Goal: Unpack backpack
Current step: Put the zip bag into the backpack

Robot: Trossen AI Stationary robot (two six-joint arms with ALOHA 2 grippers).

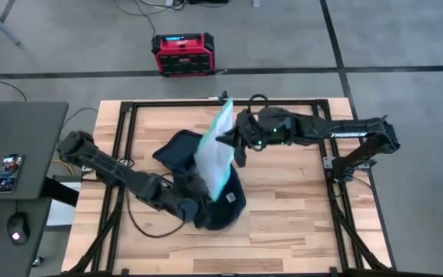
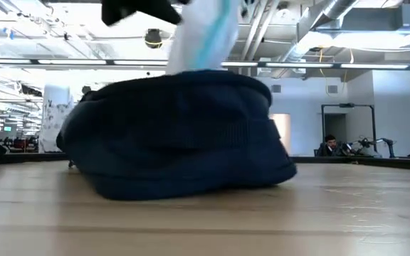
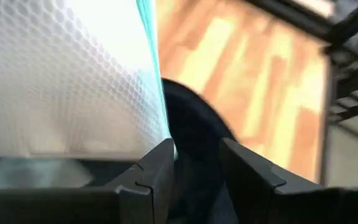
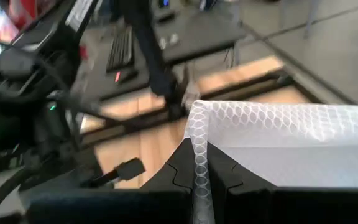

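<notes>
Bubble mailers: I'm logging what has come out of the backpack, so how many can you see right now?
1. The white bubble mailer is held up above the backpack, pinched by the right gripper. More may be hidden inside the backpack.

Bright, even overhead light; ceiling lamps point(image 2: 62, 62) glare in the low view, and both wrist views are blurred.

The soft fabric backpack point(image 1: 220, 201) is dark navy-teal. The bubble-wrap mailer pouch point(image 1: 218, 150) is white with a honeycomb texture and a turquoise edge. The wooden slat table point(image 1: 298, 208) is pale tan.
</notes>
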